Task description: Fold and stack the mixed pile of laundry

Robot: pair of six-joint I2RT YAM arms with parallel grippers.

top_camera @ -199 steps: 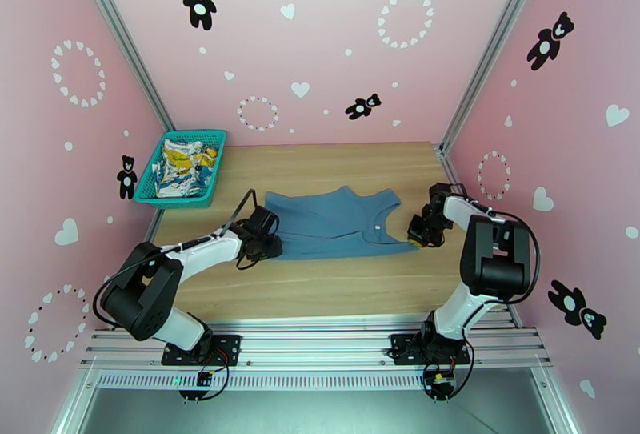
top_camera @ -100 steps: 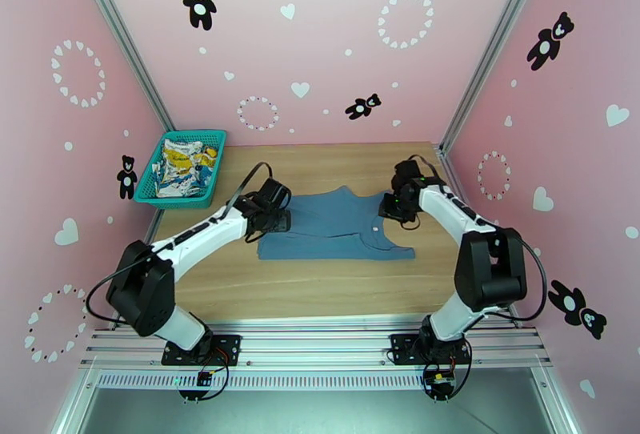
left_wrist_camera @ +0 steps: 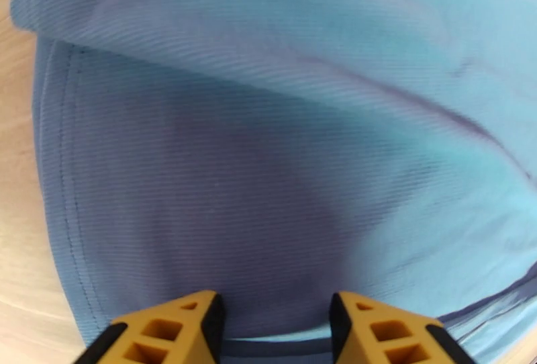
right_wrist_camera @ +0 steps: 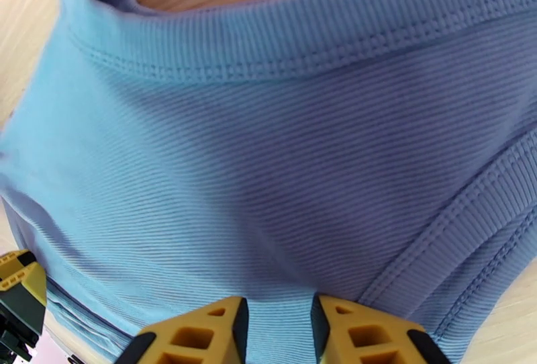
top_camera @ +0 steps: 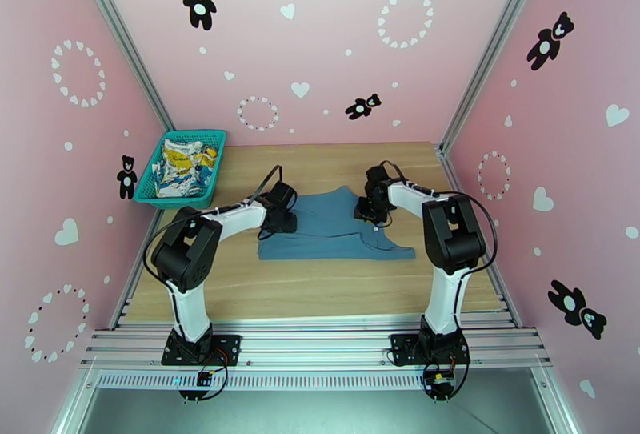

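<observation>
The dusty-blue tank top (top_camera: 332, 229) lies flat in the middle of the wooden table. My left gripper (top_camera: 282, 218) rests low over its left part. In the left wrist view the yellow-tipped jaws (left_wrist_camera: 276, 315) stand apart, and the blue fabric (left_wrist_camera: 268, 157) and a hem run flat beneath them. My right gripper (top_camera: 370, 210) sits at the neck and strap area. Its fingers (right_wrist_camera: 278, 322) are slightly apart just above the ribbed trim (right_wrist_camera: 282, 56). The white cloth with yellow-and-blue print (top_camera: 182, 165) lies crumpled in the basket.
A teal mesh basket (top_camera: 178, 202) stands at the table's far left corner against the pink wall. Pink walls and metal frame posts close in the table on three sides. Bare wood shows in front of the tank top.
Both grippers left the tank top's near corners and moved to its far half. The right arm swung left to the neckline and its jaws opened slightly. The garment's far right strap now lies flatter.
</observation>
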